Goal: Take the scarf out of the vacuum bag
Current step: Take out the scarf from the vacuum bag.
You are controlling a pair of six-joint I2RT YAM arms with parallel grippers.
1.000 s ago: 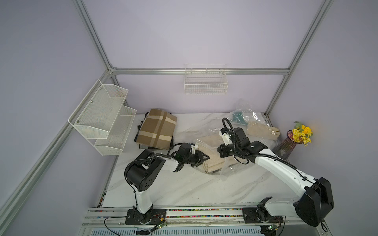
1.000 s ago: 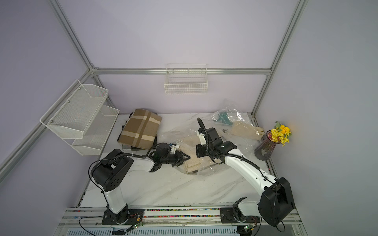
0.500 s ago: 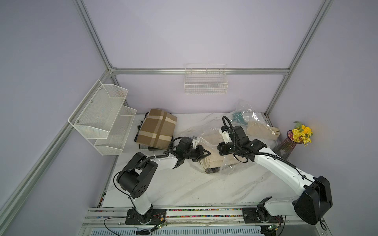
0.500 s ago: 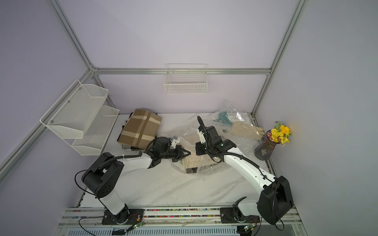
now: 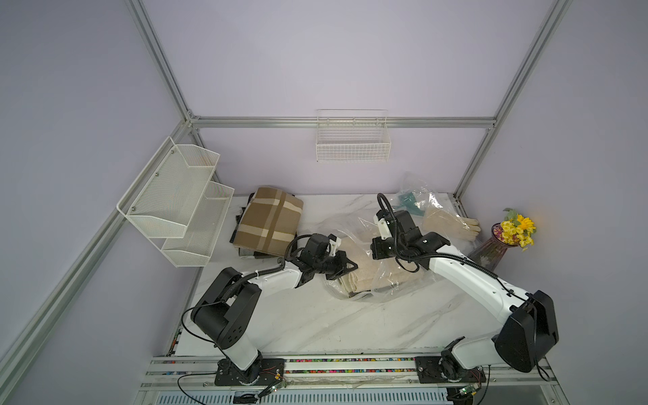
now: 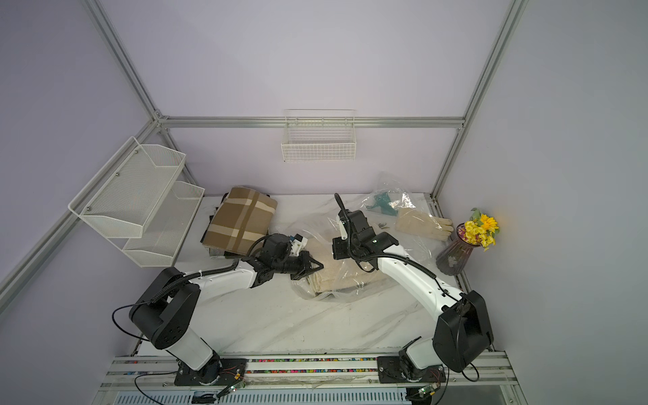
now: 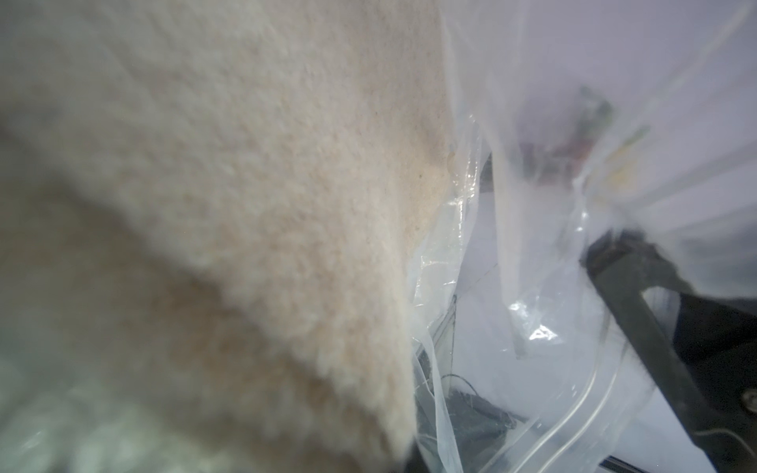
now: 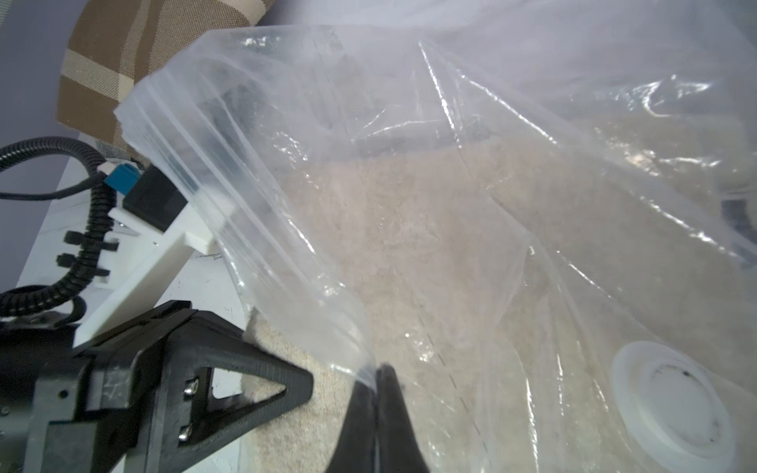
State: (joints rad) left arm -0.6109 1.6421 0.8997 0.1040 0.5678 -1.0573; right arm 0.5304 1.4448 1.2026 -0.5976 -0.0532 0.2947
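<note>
Two changes in the last second: the left gripper rose a little, and its fingers, open a second ago, are now pinched shut, apparently on the near fold of the scarf. The cream scarf is still folded inside the vacuum bag mid-table, so a pull out toward the left looks like the next move. The right gripper stays clamped on the bag's top lip, holding it up. Loose film over the scarf could drag along. A plaid blanket sits just behind the left arm, while the gloves and vase are well clear.
</note>
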